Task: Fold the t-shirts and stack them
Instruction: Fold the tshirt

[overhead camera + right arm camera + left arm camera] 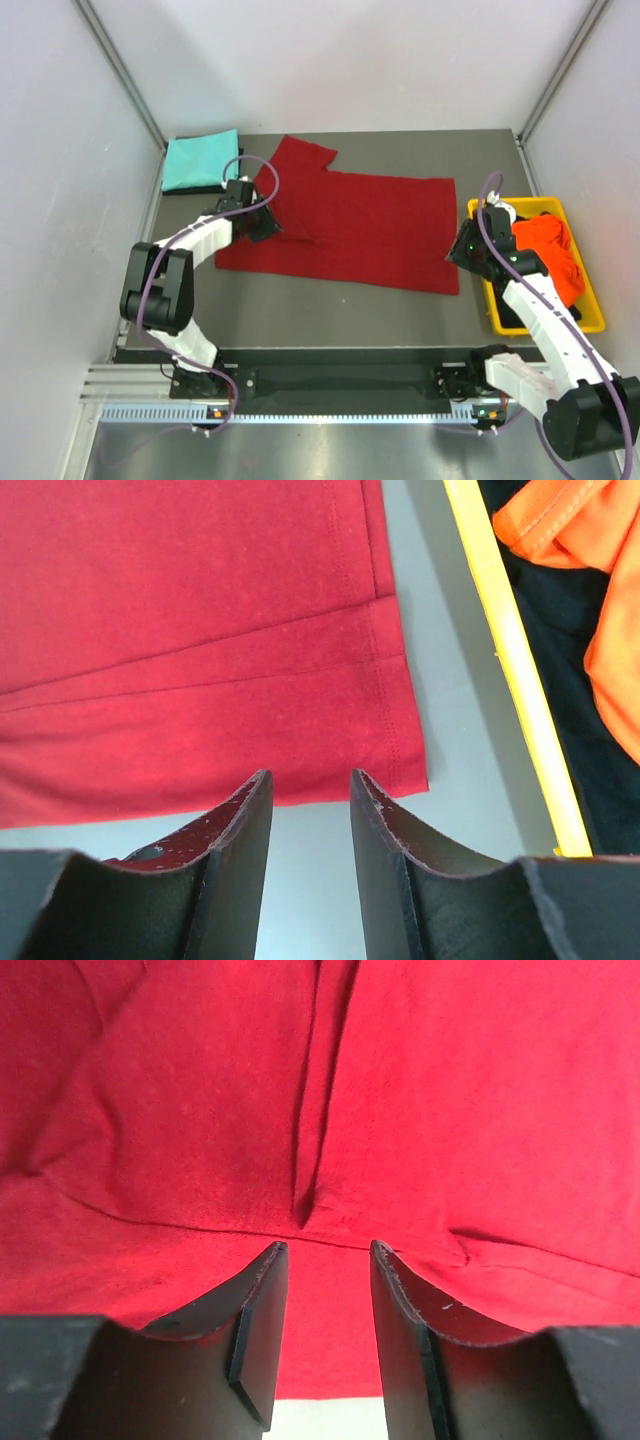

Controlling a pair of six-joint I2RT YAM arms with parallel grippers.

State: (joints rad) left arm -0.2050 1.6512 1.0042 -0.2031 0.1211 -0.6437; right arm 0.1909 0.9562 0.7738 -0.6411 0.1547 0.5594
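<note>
**Both grippers open at the two ends of the dark red t-shirt**

The dark red t-shirt (350, 230) lies spread out in the middle of the table (340, 305), with one sleeve pointing to the far side. The left gripper (262, 222) is at the left end of this shirt, low over the cloth. In the left wrist view its two fingers (255, 1320) stand apart with a clear gap, and there is no cloth between them. Just ahead of the tips a narrow crease runs away through the red fabric.

The right gripper (462, 250) is at the right end of the same shirt, between the shirt and the yellow bin (592, 318). Its fingers are also apart and they hold nothing. In the right wrist view the near hem corner of the red shirt is just in front of the tips, and bare table shows under them.

The teal t-shirt (200, 160) lies folded at the far left corner of the table, well apart from the red one. The orange t-shirt (545, 250) lies crumpled inside the bin, on top of the black t-shirt (508, 312).
</note>
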